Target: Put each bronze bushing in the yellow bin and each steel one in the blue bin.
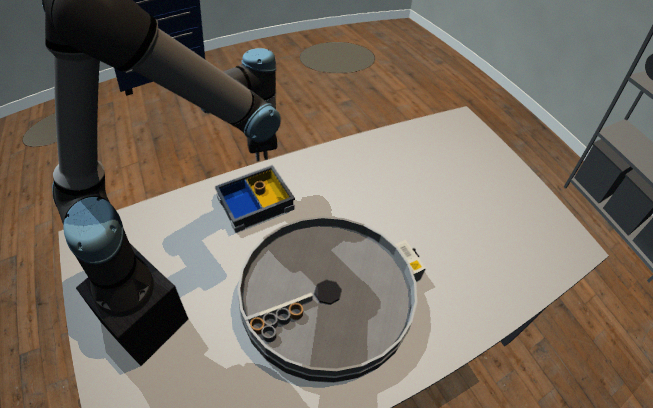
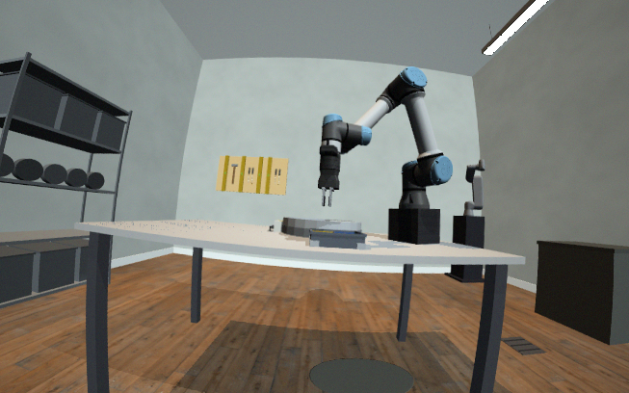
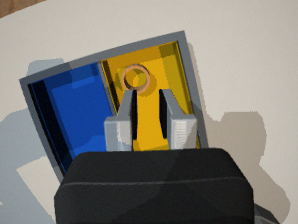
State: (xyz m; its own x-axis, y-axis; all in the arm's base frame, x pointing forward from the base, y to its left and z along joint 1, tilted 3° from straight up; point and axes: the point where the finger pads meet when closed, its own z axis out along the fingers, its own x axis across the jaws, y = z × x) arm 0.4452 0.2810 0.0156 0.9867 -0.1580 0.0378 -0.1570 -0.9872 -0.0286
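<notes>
My gripper is open and empty, raised above the bins. One bronze bushing stands in the yellow bin, near its divider. The blue bin is empty. On the turntable, several bushings sit beside the pale bar. A bronze bushing is at the rim end and another bronze bushing is nearest the hub. Two steel bushings stand between them; a third steel bushing sits in front.
The pale bar reaches from the turntable's rim towards its dark hub. A raised wall rings the turntable. A small white box is against its outside. The dark tray holding both bins has raised walls.
</notes>
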